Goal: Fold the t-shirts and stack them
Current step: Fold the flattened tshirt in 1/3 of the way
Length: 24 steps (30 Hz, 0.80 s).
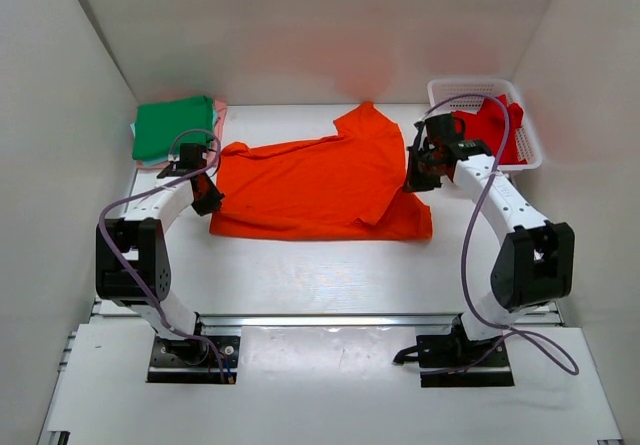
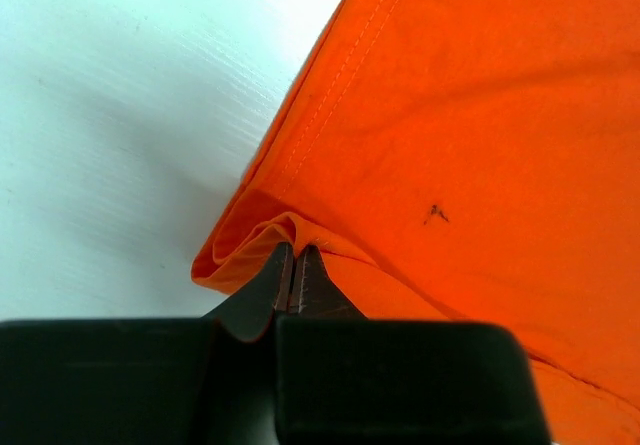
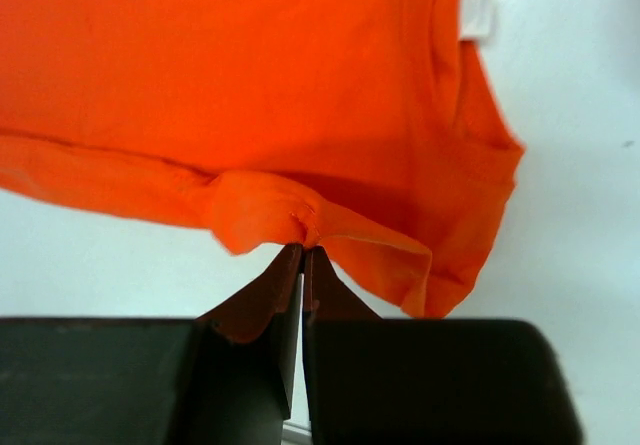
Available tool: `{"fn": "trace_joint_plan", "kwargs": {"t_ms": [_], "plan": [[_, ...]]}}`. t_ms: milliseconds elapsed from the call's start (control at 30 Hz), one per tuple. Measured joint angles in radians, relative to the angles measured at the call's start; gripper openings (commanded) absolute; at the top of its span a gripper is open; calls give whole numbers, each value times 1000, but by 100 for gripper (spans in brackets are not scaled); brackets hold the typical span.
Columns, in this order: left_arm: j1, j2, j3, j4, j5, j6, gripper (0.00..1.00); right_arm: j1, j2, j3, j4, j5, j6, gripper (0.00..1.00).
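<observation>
A bright orange t-shirt (image 1: pixel 310 180) lies spread across the middle of the table, one sleeve pointing to the back. My left gripper (image 1: pixel 207 197) is shut on its left edge; the left wrist view shows the pinched fold of the shirt (image 2: pixel 260 240) at the fingertips (image 2: pixel 283 265). My right gripper (image 1: pixel 413 178) is shut on its right edge; the right wrist view shows bunched orange cloth (image 3: pixel 270 215) between the tips. A folded green t-shirt (image 1: pixel 175 128) lies on a pink one (image 1: pixel 222 115) at the back left. A red t-shirt (image 1: pixel 490 125) lies in the basket.
A white mesh basket (image 1: pixel 530 140) stands at the back right corner. White walls enclose the table on three sides. The arm bases and a metal rail sit at the near edge.
</observation>
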Motion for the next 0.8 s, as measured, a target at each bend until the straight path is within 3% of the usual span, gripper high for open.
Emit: {"fn": "trace_joint_plan", "kwargs": {"t_ms": [800], "plan": [[19,21,2,8,0,-7,0,-38,291,295,21,-17,-42,0]]}}
